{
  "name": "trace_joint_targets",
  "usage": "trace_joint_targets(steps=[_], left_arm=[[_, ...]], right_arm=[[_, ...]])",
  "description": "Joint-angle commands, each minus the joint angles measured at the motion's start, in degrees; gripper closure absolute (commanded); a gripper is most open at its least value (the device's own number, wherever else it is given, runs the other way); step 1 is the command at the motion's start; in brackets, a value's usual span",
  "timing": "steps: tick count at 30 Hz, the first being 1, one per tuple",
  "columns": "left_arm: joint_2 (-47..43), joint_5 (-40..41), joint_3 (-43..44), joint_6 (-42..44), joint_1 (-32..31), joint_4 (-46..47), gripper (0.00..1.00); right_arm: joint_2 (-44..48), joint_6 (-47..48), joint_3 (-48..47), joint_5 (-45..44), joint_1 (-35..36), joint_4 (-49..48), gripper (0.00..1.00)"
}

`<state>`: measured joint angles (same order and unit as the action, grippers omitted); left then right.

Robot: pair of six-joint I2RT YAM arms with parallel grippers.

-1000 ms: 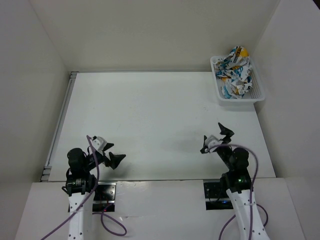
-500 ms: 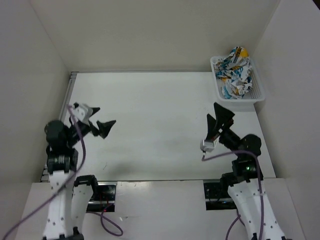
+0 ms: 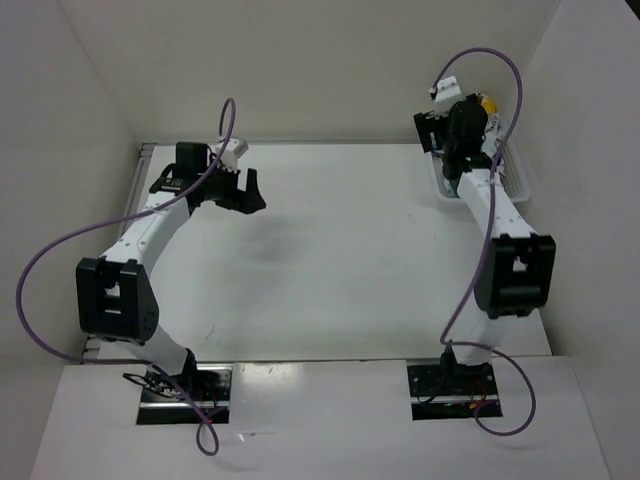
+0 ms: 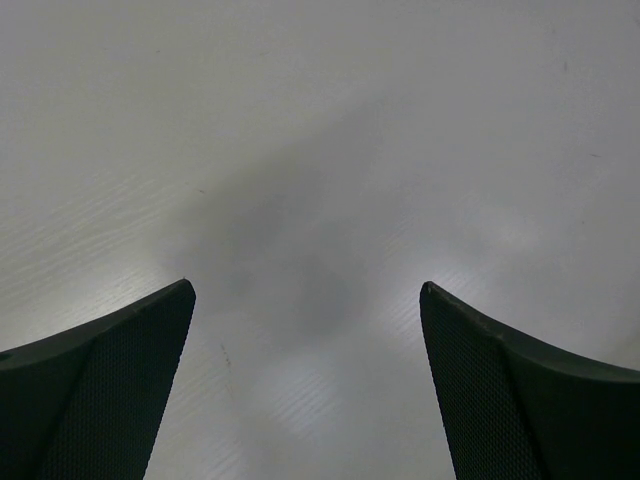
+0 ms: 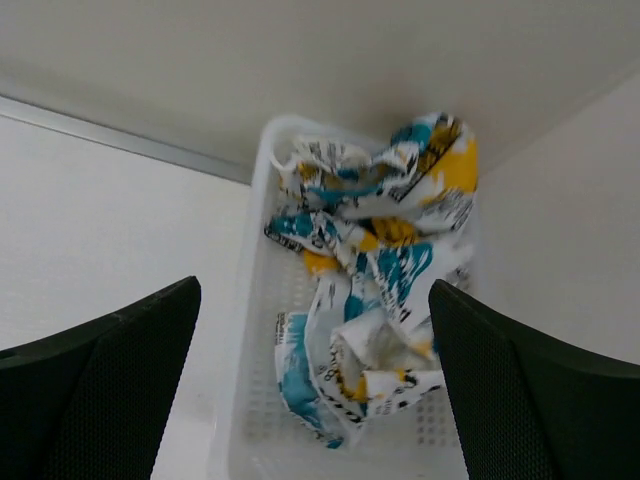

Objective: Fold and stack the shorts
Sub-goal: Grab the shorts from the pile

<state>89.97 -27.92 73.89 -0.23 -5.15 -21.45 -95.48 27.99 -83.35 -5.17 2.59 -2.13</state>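
Desk [image 3: 330, 260]: we see its whole white top only from above. The left wrist view gives us one bare patch with a soft shadow.
Right arm [image 3: 495, 215]: from above it reaches to the far right corner and blocks most of what lies there.
Basket [image 5: 240, 400]: white mesh, in that far right corner beside the walls. We see it openly only in the right wrist view.
Shorts [image 5: 370, 260]: crumpled in a heap inside the basket, rising above its rim. From above we catch just yellow, white and blue scraps around the arm.
Left hand [image 4: 305, 290]: fingers apart and holding nothing, over bare desk at the far left, well apart from the basket.
Right hand [image 5: 312, 290]: fingers spread wide above the basket and gripping nothing.
Cables [image 3: 40, 260]: purple loops trailing off both arms.
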Motion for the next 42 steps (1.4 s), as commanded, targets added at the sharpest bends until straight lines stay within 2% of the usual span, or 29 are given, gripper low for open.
trace_joint_targets(steps=[1, 3, 7, 12, 19, 21, 22, 25, 26, 28, 29, 30, 36, 42], left_arm=[[2.83, 3.31, 5.64, 0.23, 0.14, -0.34, 0.0], [5.11, 2.53, 6.26, 0.23, 0.14, 0.18, 0.0], [7.05, -2.3, 6.27, 0.23, 0.14, 0.71, 0.0], [9.07, -5.3, 5.04, 0.23, 0.14, -0.34, 0.0], [10.31, -2.58, 4.52, 0.23, 0.14, -2.1, 0.0], [10.84, -2.05, 3.9, 0.23, -1.09, -2.1, 0.0], [10.84, -2.05, 3.2, 0.23, -1.7, -2.1, 0.0], [10.84, -4.85, 2.58, 0.23, -2.32, -1.57, 0.0], [10.84, -5.38, 2.06, 0.23, -2.32, -1.57, 0.0], [10.84, -5.39, 2.05, 0.23, -2.32, -1.57, 0.0], [10.23, -4.26, 2.05, 0.23, -2.32, -1.57, 0.0], [10.22, -3.64, 1.53, 0.23, -2.32, -1.57, 0.0], [8.21, -2.31, 1.0, 0.23, -2.32, -0.97, 0.0], [2.76, -1.7, 1.0, 0.23, -2.32, -0.43, 0.0]], right_arm=[[-11.51, -17.49, -12.92, -11.16, -2.93, 4.92, 0.0], [-16.21, -21.03, -17.09, -17.72, -5.83, 4.94, 0.0], [-23.15, -20.6, -17.11, -25.84, -7.94, -0.32, 0.0], [-28.26, -20.96, -17.99, -26.82, -9.53, -1.21, 0.0], [-34.24, -21.48, -19.13, -24.98, -11.47, 1.42, 0.0], [-34.77, -21.48, -19.13, -22.96, -11.47, 2.91, 0.04], [-34.77, -21.48, -19.13, -21.82, -11.47, 3.53, 0.15], [-35.29, -22.1, -17.9, -19.09, -11.47, 4.94, 0.37], [-35.3, -22.1, -17.9, -18.57, -11.47, 4.94, 0.54], [-35.3, -22.1, -16.67, -18.56, -11.47, 4.94, 0.74], [-35.3, -22.1, -16.67, -19.61, -11.47, 4.33, 0.93], [-35.3, -22.1, -16.67, -20.66, -11.47, 3.63, 1.0], [-30.65, -22.88, -22.81, -18.92, -11.47, 5.38, 1.0], [-19.41, -26.49, -31.33, -11.81, -11.47, 11.18, 1.0]])
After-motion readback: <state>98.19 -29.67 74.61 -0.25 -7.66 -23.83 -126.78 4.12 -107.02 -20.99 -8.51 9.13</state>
